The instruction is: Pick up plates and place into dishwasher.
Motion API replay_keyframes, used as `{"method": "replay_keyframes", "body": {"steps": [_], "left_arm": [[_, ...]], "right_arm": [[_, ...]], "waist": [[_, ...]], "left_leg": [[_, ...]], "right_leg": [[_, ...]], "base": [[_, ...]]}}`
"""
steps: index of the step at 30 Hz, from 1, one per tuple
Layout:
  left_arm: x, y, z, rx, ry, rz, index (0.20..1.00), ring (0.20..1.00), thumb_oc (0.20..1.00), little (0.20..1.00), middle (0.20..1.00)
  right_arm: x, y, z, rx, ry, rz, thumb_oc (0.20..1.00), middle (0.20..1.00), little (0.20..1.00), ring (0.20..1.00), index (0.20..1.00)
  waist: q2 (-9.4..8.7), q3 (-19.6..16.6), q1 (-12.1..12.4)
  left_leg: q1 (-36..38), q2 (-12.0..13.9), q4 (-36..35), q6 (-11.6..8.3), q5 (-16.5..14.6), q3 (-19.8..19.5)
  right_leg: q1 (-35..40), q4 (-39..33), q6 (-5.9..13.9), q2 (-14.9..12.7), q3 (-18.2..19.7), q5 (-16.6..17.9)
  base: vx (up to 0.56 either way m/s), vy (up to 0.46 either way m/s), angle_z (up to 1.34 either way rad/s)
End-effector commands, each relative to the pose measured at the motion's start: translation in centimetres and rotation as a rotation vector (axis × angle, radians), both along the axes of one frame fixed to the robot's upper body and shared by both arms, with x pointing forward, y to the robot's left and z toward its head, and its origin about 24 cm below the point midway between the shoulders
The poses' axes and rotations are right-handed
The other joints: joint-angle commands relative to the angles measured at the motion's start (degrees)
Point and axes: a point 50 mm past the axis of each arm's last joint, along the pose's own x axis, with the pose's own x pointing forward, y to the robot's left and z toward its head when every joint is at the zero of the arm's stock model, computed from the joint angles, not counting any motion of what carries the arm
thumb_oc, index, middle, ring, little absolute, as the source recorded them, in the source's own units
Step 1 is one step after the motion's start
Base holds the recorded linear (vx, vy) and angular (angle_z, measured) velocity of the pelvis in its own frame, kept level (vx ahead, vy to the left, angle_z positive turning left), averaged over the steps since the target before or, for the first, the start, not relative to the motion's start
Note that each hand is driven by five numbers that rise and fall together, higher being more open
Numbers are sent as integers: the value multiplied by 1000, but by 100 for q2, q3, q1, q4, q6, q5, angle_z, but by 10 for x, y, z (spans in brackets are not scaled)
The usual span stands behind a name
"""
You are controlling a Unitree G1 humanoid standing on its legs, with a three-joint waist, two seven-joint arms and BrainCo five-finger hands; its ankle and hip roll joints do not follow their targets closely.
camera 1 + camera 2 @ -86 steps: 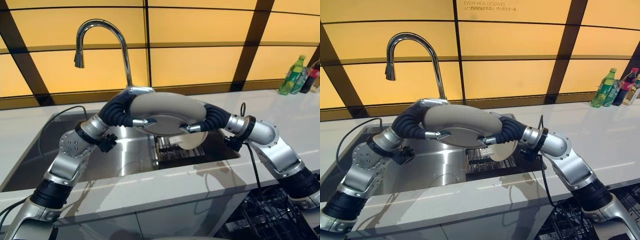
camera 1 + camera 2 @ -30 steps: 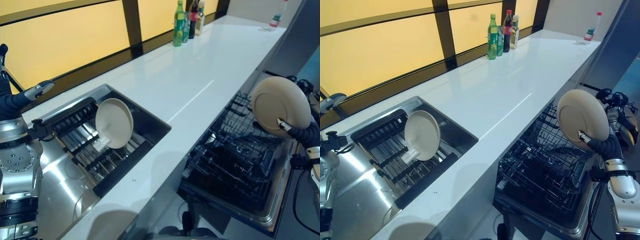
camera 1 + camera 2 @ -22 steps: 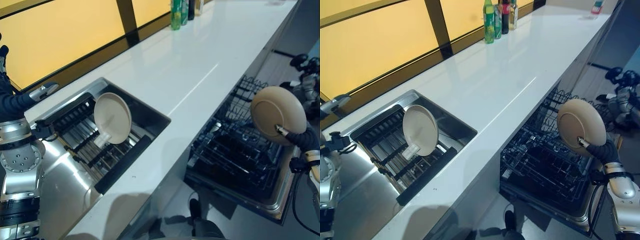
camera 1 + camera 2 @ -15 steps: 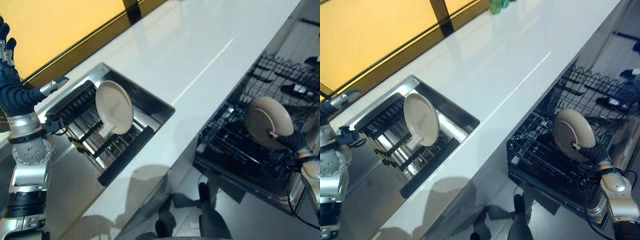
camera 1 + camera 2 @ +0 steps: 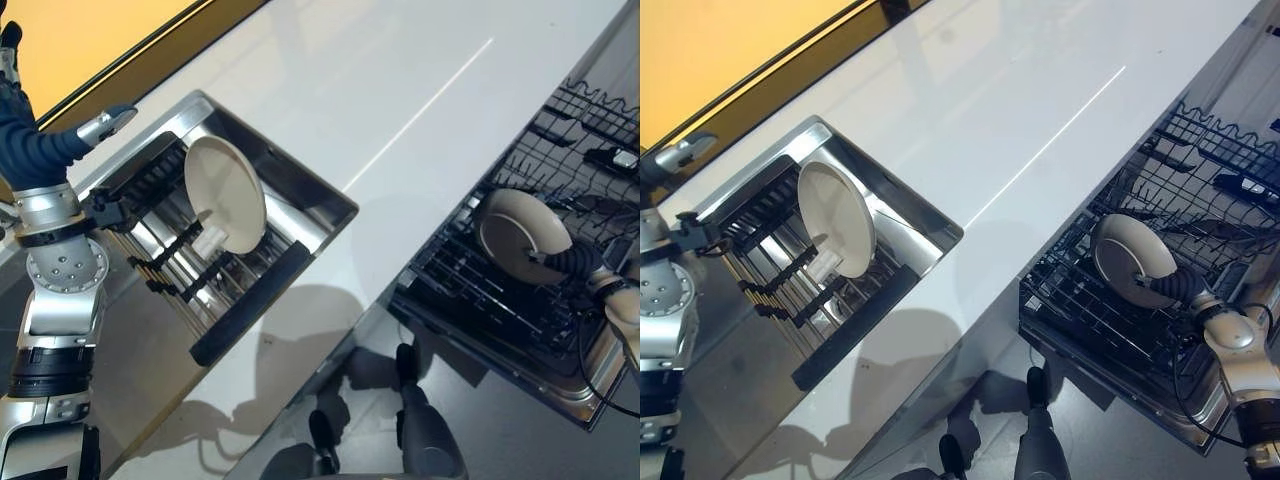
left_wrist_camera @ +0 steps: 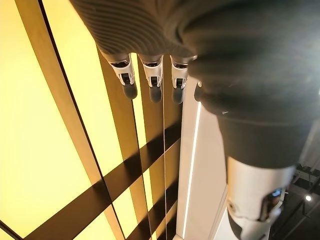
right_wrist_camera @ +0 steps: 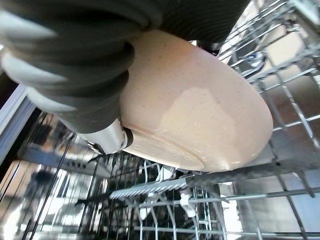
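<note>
A beige plate (image 5: 515,232) leans tilted among the wires of the black dishwasher rack (image 5: 470,295) at the lower right. My right hand (image 5: 568,262) is shut on the plate's near edge. In the right wrist view the thumb (image 7: 107,140) presses on the plate (image 7: 200,115), and rack wires (image 7: 165,185) pass right under the rim. A second beige plate (image 5: 226,194) stands upright in the drying rack (image 5: 200,275) in the sink. My left hand (image 5: 30,150) is raised at the far left beside the sink, and its fingers (image 6: 152,75) are straight and hold nothing.
The steel sink (image 5: 322,193) is sunk in a long white counter (image 5: 380,90). The dishwasher rack (image 5: 1080,300) juts out below the counter's front edge, with more wire prongs and small dark items (image 5: 600,155) at its far end. An amber wall (image 5: 80,40) rises behind the sink.
The camera has tilted down and shifted. My right hand has lowered the plate from above the dishwasher down into its rack. My left hand stays raised by the sink.
</note>
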Motion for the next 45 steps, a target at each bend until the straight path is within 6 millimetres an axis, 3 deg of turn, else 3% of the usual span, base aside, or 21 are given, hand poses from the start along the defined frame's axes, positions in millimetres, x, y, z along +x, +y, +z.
{"method": "replay_keyframes", "body": {"steps": [1,8,17,26,35,36,37,38,45], "left_arm": [[3,3,23,61,-24,17,1000,1000,1000,1000,1000],[9,-2,37,96,-21,20,1000,1000,1000,1000,1000],[11,-5,51,103,-47,24,1000,1000,1000,1000,1000],[13,-12,59,100,-72,14,1000,1000,1000,1000,1000],[13,-15,64,98,-76,11,1000,1000,1000,1000,1000],[12,-15,64,96,-78,10,1000,1000,1000,1000,1000],[12,-14,64,92,-78,9,1000,1000,1000,1000,1000],[12,-13,64,86,-77,6,1000,1000,1000,1000,1000],[8,-4,50,73,-52,5,1000,1000,1000,1000,1000]], "right_arm": [[9,14,2,-30,58,147,200,200,200,200,200],[14,8,-2,-175,235,177,200,200,200,200,200],[26,12,-6,-362,365,192,200,200,200,200,200],[34,25,-17,-352,381,214,200,200,200,200,200],[34,23,-31,-334,355,139,200,200,200,200,200],[33,23,-33,-326,350,130,219,219,219,219,219],[32,21,-35,-316,342,115,925,925,925,925,925],[32,21,-36,-305,331,99,1000,1000,1000,1000,1000],[24,21,-29,-239,219,59,1000,1000,1000,1000,1000]], "waist": [[-313,-179,108],[-419,-101,229],[-326,226,312],[-220,449,327],[-196,512,332],[-205,504,338],[-218,487,346],[-231,468,352],[-415,145,333]], "left_leg": [[-861,34,204,-9,449,-462],[-874,112,201,-59,503,-528],[-1038,148,156,-62,611,-601],[-1224,116,156,-45,681,-647],[-1245,72,144,-12,680,-641],[-1227,68,143,-8,674,-639],[-1208,70,142,-8,667,-638],[-1190,73,142,-11,660,-639],[-876,124,117,-50,627,-632]], "right_leg": [[432,782,196,-240,-417,-1341],[488,770,186,-205,-522,-1336],[331,811,177,-203,-563,-1304],[143,872,165,-229,-569,-1278],[138,765,174,-227,-527,-1191],[163,756,172,-227,-535,-1189],[190,749,171,-226,-546,-1191],[216,741,170,-223,-555,-1193],[599,637,146,-152,-612,-1225]], "base": [[31,-102,6],[13,-91,12],[-26,-33,4],[-7,-1,0],[0,0,0],[0,0,0],[0,0,0],[0,0,0],[38,-3,7]]}}
